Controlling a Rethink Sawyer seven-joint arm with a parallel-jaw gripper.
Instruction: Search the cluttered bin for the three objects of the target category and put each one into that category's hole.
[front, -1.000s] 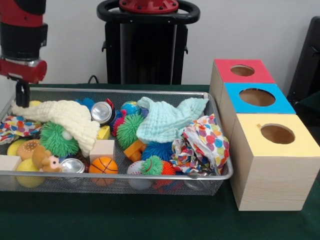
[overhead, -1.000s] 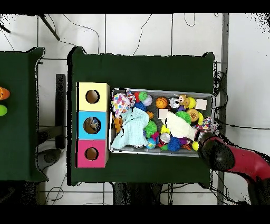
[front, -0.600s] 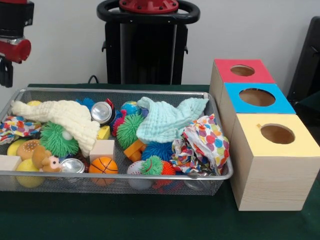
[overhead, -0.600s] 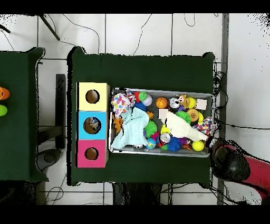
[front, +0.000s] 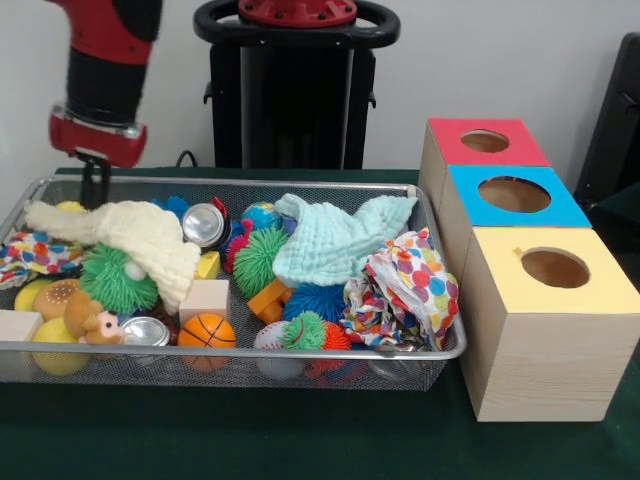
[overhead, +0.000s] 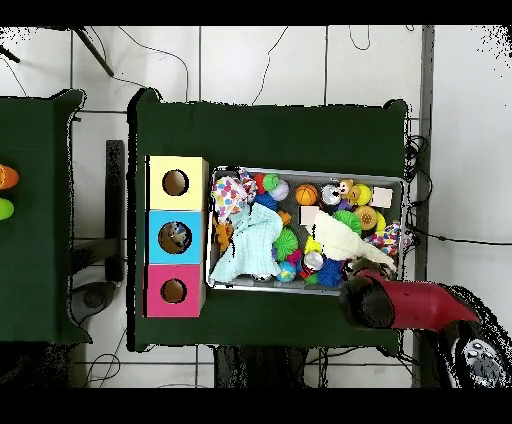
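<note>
On the green desk (front: 300, 450) a wire mesh bin (front: 230, 350) is sitting packed with toys, and along its near rim, well in front of the tool, a small orange basketball (front: 206, 331) is lying beside a shiny can (front: 146, 331), a brown plush animal (front: 90, 318), a yellow ball (front: 58, 358) and a pale wooden block (front: 205, 297). Farther along that rim from the tool a crumpled polka-dot cloth (front: 405, 290) is bunching against the bin's end wall, with a spiky green and red ball (front: 310, 332) just beside it. Midway back, a fuzzy green ball (front: 110, 278) is resting under a cream knitted cloth (front: 125, 233) that is draping across the bin almost directly below the tool; a second silver can (front: 203, 224) and another spiky green ball (front: 258, 260) are lying beside it, and a pale mint cloth (front: 340, 235) is spreading over the middle. Off to the side, well apart from the tool, three wooden boxes are standing in a row, each with a round hole on top: the yellow box (front: 545, 320) nearest, the blue box (front: 512, 200) behind it, the red box (front: 485, 142) farthest. The tool (front: 95, 185) is hanging from the red arm (front: 105, 70) over the bin's far corner, just above the cream cloth's end; whether its fingers are apart or together I cannot tell.
</note>
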